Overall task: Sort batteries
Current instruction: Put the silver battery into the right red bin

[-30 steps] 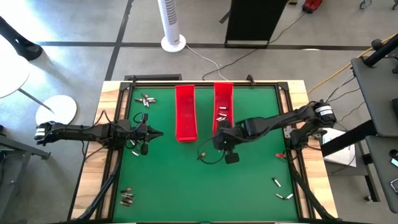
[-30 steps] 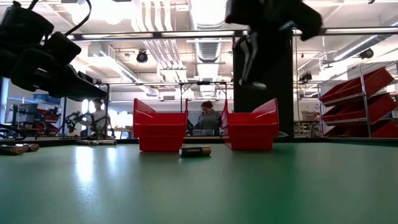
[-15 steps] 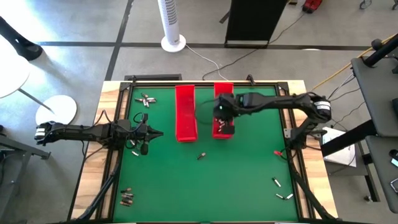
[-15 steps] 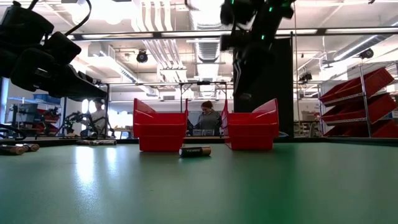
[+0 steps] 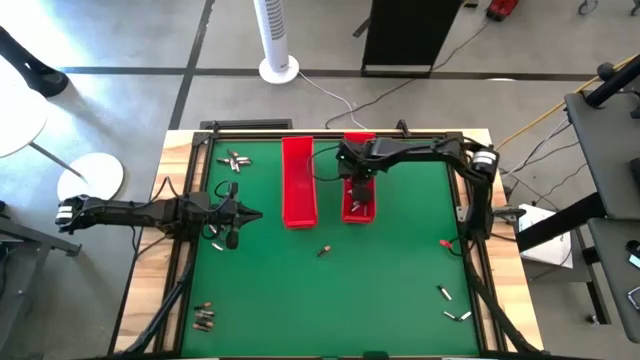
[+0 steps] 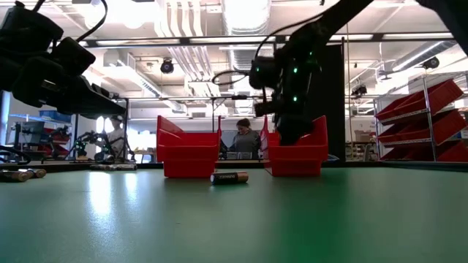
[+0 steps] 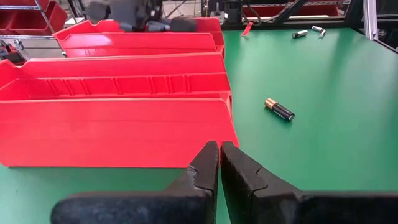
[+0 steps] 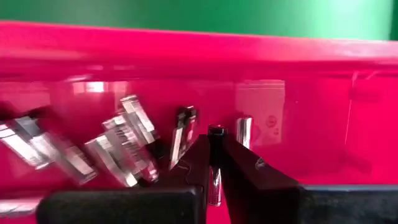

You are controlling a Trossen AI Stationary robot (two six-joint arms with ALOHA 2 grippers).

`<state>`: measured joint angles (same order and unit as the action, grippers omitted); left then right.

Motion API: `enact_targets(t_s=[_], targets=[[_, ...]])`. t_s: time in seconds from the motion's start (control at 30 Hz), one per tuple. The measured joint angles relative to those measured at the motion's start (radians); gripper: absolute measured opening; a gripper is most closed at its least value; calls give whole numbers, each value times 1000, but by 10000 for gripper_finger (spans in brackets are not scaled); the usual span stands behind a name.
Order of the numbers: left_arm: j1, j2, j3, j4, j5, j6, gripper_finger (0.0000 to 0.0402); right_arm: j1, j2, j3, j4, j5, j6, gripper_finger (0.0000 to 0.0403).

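The right fingers [image 8: 214, 163], shut on nothing, are down in the right red tray [image 5: 359, 205] on the green desk [image 5: 390, 280], among its batteries; the left fingers [image 7: 219, 163] wait shut, empty.

Seen from directly overhead, the green bench [image 5: 400, 280] fills the high view, both arms reaching in from its sides. A second camera sits at bench-top level, looking across toward the workshop beyond — the two red trays [image 6: 189, 153] and a lone battery [image 6: 229, 177] appear in both views. The left wrist camera faces the trays from nearby; the right wrist camera peers closely into the right tray [image 8: 311, 81] at its batteries [image 8: 130, 140].
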<state>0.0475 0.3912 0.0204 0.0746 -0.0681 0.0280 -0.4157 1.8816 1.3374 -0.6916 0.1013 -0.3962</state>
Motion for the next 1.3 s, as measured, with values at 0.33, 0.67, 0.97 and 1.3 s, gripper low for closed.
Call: enact_targets(t_s=[0.33,0.67,0.97,1.3], targets=[[0,0,0,0,0,0,0,-36,88,37,33,-6,-44,22],[0,0,0,0,0,0,0,-37,82,35,30,-22,-40,24],[0,0,0,0,0,0,0,-7,18,31,8,-15,-30,85],[0,0,0,0,0,0,0,134,-220,23,-14,0,65,158]])
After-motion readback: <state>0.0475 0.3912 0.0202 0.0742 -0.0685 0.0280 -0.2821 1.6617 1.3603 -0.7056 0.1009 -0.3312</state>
